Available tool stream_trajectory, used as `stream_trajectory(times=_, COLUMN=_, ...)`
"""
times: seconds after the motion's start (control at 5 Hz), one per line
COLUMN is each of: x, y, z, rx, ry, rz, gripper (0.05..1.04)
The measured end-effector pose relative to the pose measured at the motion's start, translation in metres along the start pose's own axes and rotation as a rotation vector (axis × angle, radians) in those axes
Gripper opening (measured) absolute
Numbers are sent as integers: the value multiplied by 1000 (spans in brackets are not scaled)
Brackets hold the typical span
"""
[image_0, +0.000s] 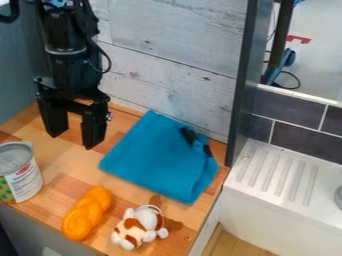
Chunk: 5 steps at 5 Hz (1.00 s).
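Observation:
The black gripper (75, 137) hangs open at the upper left, above the wooden counter, with nothing between its fingers. To its right a folded blue cloth (160, 157) with a black cord at one corner lies flat. An open can (25, 180) with a white and green label stands at the left edge, below and left of the gripper. Near the front edge lies an orange twisted bread-like toy (87, 213). Beside it, to the right, is a white and brown plush animal (139, 226).
Behind the wooden counter (63, 177) rises a whitewashed plank wall (167, 65). A dark upright panel (242, 85) stands at the counter's right, and beyond it is a white sink unit with a ridged drainboard (277, 172) and dark tiles (304, 140).

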<state>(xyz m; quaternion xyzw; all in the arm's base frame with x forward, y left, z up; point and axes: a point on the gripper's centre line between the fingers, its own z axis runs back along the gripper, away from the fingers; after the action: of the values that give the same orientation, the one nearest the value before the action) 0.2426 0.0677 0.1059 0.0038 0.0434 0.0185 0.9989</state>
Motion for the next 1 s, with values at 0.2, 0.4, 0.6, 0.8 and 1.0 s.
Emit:
stream_trajectory(times=0.2, x=-1, y=-1, z=-6, rx=-5, ry=24, rz=-4, gripper=1007)
stream_trajectory(times=0.4, x=23, y=-18, z=-17, rx=-7, ry=-16, rz=-105, gripper=1007)
stream_trajectory(times=0.6, x=42, y=-39, z=-16, rx=-7, ry=-89, rz=-196, gripper=1007)
stream_trajectory(times=0.8, x=63, y=-58, z=-26, rx=-46, ry=-142, rz=-244, gripper=1007)
stream_trajectory(times=1.0, x=78, y=-69, z=-45, rx=-108, ry=-144, rz=-269, gripper=1007)
